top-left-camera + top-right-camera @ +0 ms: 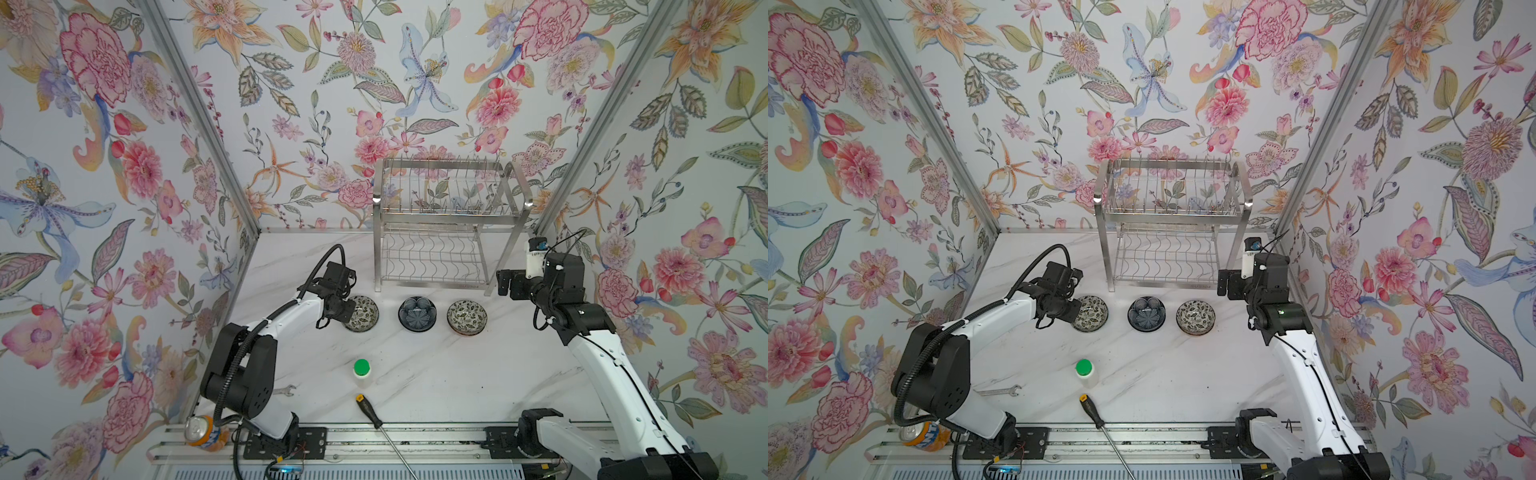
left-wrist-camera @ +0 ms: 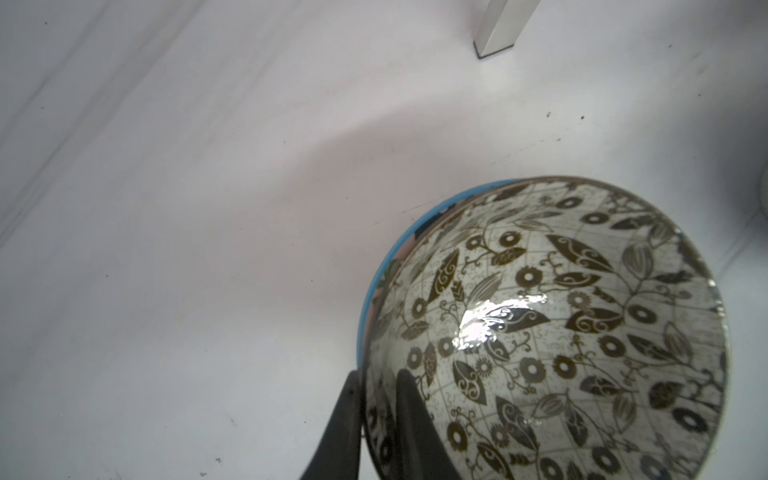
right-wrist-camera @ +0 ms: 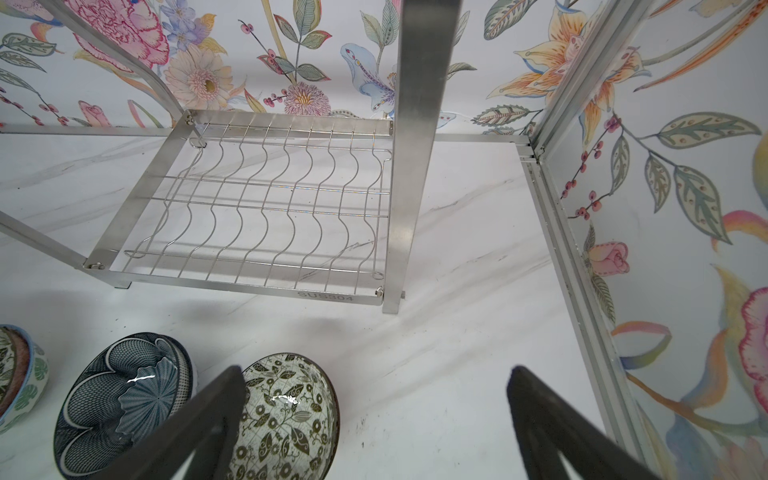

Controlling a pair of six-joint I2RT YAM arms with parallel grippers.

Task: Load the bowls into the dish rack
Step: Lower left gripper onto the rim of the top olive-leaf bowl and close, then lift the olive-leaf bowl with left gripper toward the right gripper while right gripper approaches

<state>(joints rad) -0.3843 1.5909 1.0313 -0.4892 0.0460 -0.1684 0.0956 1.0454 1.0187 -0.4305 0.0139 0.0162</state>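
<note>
On the marble table (image 1: 436, 374), the dish rack (image 1: 449, 215) stands empty, nothing loaded yet, the bowls (image 1: 417, 314) sit in a row just before it, the left end effector (image 2: 379, 384) pinches a black-and-white bowl (image 1: 366, 316) by its rim, and the right end effector (image 3: 376, 370) gapes empty.

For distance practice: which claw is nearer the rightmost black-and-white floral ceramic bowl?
Right. The right claw hangs open beside the rightmost bowl; the left claw grips the rim of the leftmost floral bowl.
</note>
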